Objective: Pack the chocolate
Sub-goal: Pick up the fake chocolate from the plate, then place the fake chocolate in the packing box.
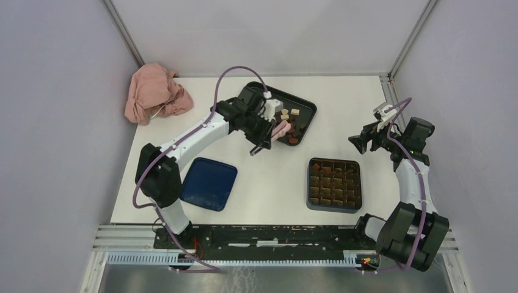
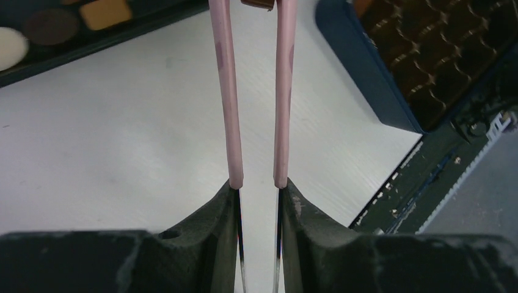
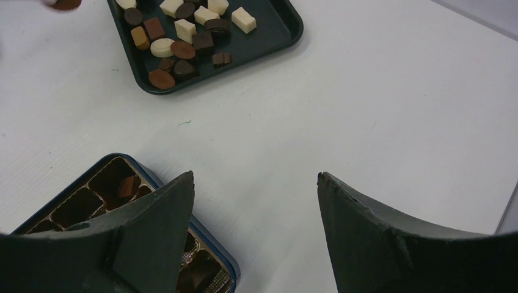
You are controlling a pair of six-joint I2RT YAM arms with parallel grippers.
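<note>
The left gripper [image 2: 259, 194] is pressed together on the pink tongs [image 2: 227, 91]. The two tong arms are clamped between the fingers and run straight up to the top edge of the left wrist view. A small brown piece [image 2: 256, 3] is pinched between the tong tips there and is partly cut off by the frame edge.

In the top external view, this gripper is located at upper centre, at the near edge of the dark tray [image 3: 272, 21]. The tongs are angled over the tray.

Most of the chocolate [image 3: 182, 29] is found loose in the tray. Dark brown, tan and cream-white pieces are mixed in round, oval and square shapes. In the right wrist view, the tray occupies the upper centre of the frame.

The dark blue box [image 2: 357, 67] with its brown grid insert is placed at lower centre right of the top external view, well apart from the tray. At least one brown piece is seen in a cell at lower left of the right wrist view.

The right gripper [image 3: 255, 177] is held with its fingers spread wide, and nothing is between them. It is positioned above the white table [image 1: 269, 183], at the right of the top external view.

A blue lid [image 1: 209, 183] lies at lower left of the table. A pink cloth [image 1: 156, 93] is bunched at the upper left corner.
</note>
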